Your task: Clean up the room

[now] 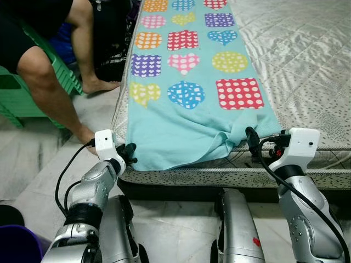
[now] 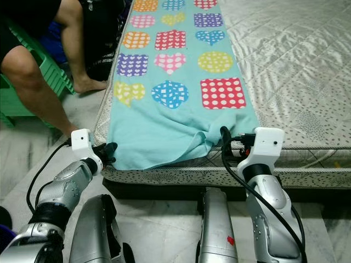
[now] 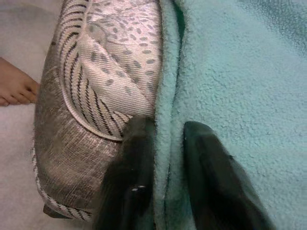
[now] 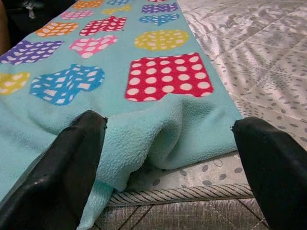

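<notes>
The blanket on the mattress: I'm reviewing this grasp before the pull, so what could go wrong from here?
The left end effector pinches only the thin hem of the blanket, so it may slip free. The right end effector is wide open around a bunched fold, so one corner might get pulled alone and drag the blanket askew. A person's foot rests beside the mattress, close to the left arm's path.
</notes>
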You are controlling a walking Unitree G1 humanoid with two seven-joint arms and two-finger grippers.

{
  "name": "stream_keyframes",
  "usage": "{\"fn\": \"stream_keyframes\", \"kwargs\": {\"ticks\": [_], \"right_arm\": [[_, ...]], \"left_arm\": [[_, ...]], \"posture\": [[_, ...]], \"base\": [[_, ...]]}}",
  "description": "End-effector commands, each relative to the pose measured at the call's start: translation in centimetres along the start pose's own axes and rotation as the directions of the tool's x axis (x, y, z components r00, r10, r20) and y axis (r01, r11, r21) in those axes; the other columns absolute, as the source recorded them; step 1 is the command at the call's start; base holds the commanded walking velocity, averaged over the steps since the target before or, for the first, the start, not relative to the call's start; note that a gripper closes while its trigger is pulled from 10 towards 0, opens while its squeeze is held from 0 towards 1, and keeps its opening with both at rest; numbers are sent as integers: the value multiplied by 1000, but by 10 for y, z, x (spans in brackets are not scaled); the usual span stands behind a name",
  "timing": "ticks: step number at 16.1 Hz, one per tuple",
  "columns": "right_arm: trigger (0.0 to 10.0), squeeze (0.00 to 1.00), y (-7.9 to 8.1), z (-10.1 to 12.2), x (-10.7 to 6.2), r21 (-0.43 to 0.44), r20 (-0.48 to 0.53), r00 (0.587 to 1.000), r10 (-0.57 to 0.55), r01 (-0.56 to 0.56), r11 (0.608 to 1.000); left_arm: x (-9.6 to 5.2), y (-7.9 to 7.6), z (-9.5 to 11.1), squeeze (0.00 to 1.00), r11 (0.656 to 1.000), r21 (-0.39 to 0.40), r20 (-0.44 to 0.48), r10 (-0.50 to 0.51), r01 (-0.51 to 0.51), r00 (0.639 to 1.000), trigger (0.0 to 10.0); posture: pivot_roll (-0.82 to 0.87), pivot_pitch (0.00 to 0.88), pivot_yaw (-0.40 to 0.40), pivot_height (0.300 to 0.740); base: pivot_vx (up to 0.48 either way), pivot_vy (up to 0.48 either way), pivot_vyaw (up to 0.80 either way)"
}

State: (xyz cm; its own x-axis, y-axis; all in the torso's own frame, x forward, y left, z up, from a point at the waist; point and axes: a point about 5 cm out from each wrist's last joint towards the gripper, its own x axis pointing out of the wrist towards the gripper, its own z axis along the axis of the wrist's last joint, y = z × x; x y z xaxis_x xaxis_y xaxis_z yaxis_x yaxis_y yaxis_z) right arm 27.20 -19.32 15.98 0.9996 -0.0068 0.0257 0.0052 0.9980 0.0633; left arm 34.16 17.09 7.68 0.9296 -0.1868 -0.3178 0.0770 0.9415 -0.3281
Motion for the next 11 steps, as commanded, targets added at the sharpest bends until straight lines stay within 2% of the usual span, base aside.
{"fn": "stream_keyframes", "kwargs": {"ticks": [1, 4, 9, 11], "right_arm": [[10000, 0, -1, 0, 0, -5, -2, 1000, -1, 1, 1000], [10000, 0, -2, -1, 0, -7, -2, 1000, -2, 2, 1000], [10000, 0, -2, -1, 0, -9, 0, 1000, 4, -4, 1000], [10000, 0, -3, -1, 1, -11, 0, 1000, 7, -7, 1000]], "left_arm": [[-3, -2, -9, 0, 1000, 2, -40, -13, 13, 999, 0], [-15, 0, -11, 0, 1000, 6, -32, -16, 16, 999, 0], [-46, 6, -21, 0, 999, 45, -62, 7, -4, 998, 0], [-59, 15, -26, 0, 997, 69, -82, 36, -30, 996, 0]], "posture": [[-159, 141, 55, 472], [-153, 140, 59, 472], [-145, 135, 60, 472], [-139, 133, 57, 472]], "base": [[0, 0, 0], [0, 0, 0], [0, 0, 0], [0, 0, 0]]}}
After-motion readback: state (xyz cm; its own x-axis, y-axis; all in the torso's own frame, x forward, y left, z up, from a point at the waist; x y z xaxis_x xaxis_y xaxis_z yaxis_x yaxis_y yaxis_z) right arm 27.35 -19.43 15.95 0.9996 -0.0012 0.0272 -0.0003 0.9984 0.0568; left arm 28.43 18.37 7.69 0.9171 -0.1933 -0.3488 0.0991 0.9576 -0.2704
